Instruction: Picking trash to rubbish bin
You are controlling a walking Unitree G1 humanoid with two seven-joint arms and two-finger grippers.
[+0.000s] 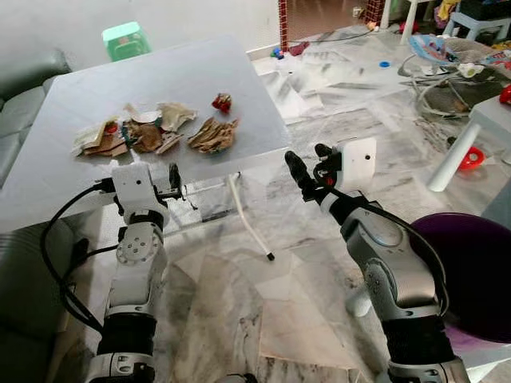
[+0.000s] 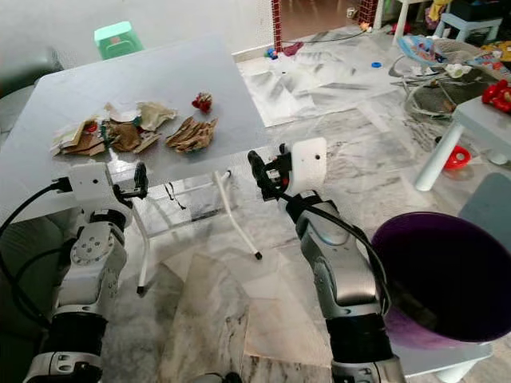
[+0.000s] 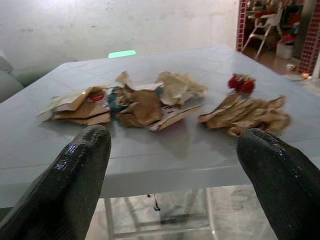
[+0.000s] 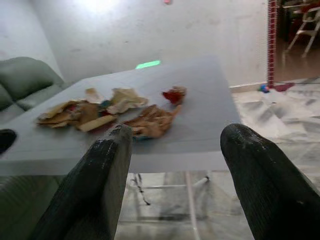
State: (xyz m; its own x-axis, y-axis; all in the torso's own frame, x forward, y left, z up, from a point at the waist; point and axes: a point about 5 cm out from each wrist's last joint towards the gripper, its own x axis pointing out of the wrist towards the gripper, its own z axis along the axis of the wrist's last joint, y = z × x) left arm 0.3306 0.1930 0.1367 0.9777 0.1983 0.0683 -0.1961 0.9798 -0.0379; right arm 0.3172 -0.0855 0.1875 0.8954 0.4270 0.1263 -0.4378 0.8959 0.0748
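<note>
— What is lying on the tabletop [image 1: 192, 80] right now?

— Crumpled brown paper trash is sitting toward its near edge: a bigger pile of brown scraps [image 1: 132, 132] on the left, a separate brown wad [image 1: 212, 136] just beside it toward the right, and a small red wrapper [image 1: 221, 101] lying a little farther in, near the wad.

— And the arms?

— Both are hovering at the near edge, touching nothing. The left gripper [image 3: 172, 175] is facing the pile, its fingers [image 3: 75, 170] standing wide apart with nothing between them. The right gripper [image 4: 185, 175] is hanging off the near right corner, over the marble floor [image 1: 263, 303], fingers [image 4: 100, 175] likewise spread and empty.

— Where is the bin?

— A purple rubbish bin [image 2: 447, 271] is standing on a small light-grey stool beside the robot's right arm, well apart from the trash. A green stool [image 1: 126, 40] is showing past the far edge, and a grey sofa [image 1: 24, 88] is flanking the left side.
</note>
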